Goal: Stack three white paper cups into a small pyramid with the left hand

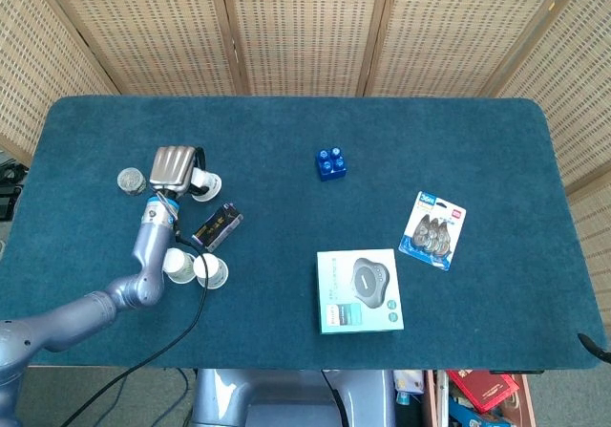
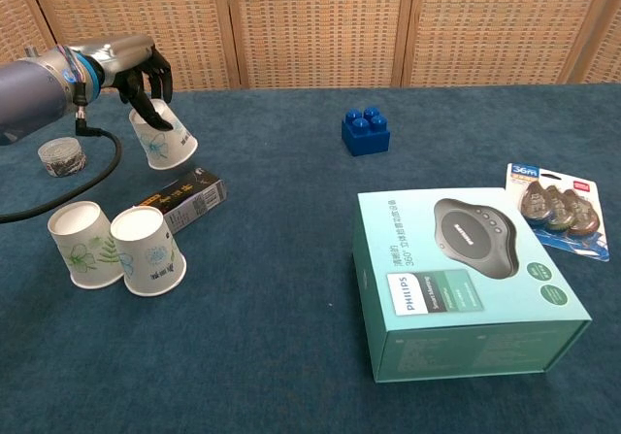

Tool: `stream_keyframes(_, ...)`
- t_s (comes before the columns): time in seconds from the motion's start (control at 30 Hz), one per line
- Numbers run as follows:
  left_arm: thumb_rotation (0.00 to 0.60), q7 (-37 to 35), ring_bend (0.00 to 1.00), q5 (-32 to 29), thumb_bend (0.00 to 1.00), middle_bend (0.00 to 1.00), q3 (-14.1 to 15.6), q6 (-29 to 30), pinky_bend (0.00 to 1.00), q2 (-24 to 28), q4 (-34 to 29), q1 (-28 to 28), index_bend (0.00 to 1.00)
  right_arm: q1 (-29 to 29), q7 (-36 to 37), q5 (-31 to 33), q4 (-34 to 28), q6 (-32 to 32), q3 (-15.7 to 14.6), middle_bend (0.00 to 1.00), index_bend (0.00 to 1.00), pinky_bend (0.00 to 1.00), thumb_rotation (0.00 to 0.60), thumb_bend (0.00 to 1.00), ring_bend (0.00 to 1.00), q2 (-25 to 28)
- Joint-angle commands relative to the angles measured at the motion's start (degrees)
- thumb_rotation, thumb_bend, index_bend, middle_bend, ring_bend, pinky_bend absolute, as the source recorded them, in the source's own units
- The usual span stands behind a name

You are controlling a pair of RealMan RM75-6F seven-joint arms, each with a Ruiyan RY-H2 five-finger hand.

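White cups show small from the head view: the left hand (image 1: 173, 164) grips one cup (image 1: 201, 183), two more (image 1: 196, 267) stand together below.

From the chest, the teal box (image 2: 466, 279) reads "PHILIPS", the blister pack (image 2: 555, 209) "36m". Fingers (image 2: 147, 73) wrap the floral-printed cup, lifted and tilted above the carton (image 2: 184, 199).

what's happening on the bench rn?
The left hand holds a white paper cup tilted, off the table, behind the small dark box. Two other cups stand upside down side by side near the front left, touching or nearly so; nothing is stacked on them yet. The right hand is almost out of view.
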Motion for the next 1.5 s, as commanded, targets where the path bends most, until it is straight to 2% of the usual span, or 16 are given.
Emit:
stream_keyframes(0.03, 0.6, -0.4, 0.5, 2.4, 0.21, 0.56, -0.1, 2.2, 0.47, 4.1, -6.2, 1.2, 0.54, -0.1, 0.0, -0.2, 0.0, 0.2, 0.0, 0.0, 0.0, 0.0, 0.6, 0.0, 0.0, 0.0)
stream_keyframes(0.13, 0.6, 0.4, 0.5, 3.4, 0.21, 0.56, 0.1, 3.3, 0.47, 7.7, -12.1, 2.1, 0.54, -0.1, -0.1, -0.3, -0.1, 0.3, -0.1, 0.0, 0.0, 0.0, 0.6, 0.0, 0.0, 0.0)
stream_keyframes(0.23, 0.6, 2.2, 0.5, 3.6, 0.21, 0.56, 0.5, 3.8, 0.47, 13.7, -21.5, 3.2, 0.54, -0.2, -0.1, -0.7, -0.3, 0.6, -0.2, 0.0, 0.0, 0.0, 0.6, 0.0, 0.0, 0.1)
stream_keyframes(0.4, 0.6, 2.7, 0.51, 2.8, 0.21, 0.56, 1.4, 1.8, 0.47, 22.4, -33.4, 4.4, 0.55, -0.5, -0.2, -1.1, -0.5, 1.1, -0.3, 0.0, 0.0, 0.0, 0.6, 0.0, 0.0, 0.2)
stream_keyframes(0.63, 0.6, 2.1, 0.51, 5.0, 0.21, 0.57, 3.5, 1.1, 0.47, 28.4, -41.0, 5.8, 0.56, -0.8, -0.1, -1.5, -0.7, 1.8, -0.4, 0.0, 0.0, 0.0, 0.6, 0.0, 0.0, 0.3)
stream_keyframes(0.87, 0.6, 1.7, 0.51, 11.2, 0.21, 0.57, 8.1, -2.3, 0.47, 36.5, -49.3, 7.5, 0.56, -1.0, 0.3, -1.7, -0.8, 2.2, -0.5, 0.0, 0.0, 0.0, 0.6, 0.0, 0.0, 0.5)
stream_keyframes(1.07, 0.6, -1.2, 0.51, 16.2, 0.21, 0.57, 10.0, -2.9, 0.47, 38.4, -51.5, 8.7, 0.56, -1.1, 0.4, -1.8, -0.9, 2.4, -0.6, 0.0, 0.0, 0.0, 0.6, 0.0, 0.0, 0.6)
stream_keyframes(1.27, 0.6, -2.7, 0.51, 18.0, 0.21, 0.57, 11.9, -4.3, 0.47, 39.6, -52.1, 9.0, 0.56, -1.3, 0.8, -1.7, -1.0, 2.7, -0.5, 0.0, 0.0, 0.0, 0.6, 0.0, 0.0, 0.7)
stream_keyframes(1.5, 0.6, -3.6, 0.51, 18.8, 0.21, 0.57, 12.6, -4.1, 0.47, 39.0, -51.6, 8.9, 0.56, -1.4, 0.7, -2.0, -1.1, 2.9, -0.6, 0.0, 0.0, 0.0, 0.6, 0.0, 0.0, 0.7)
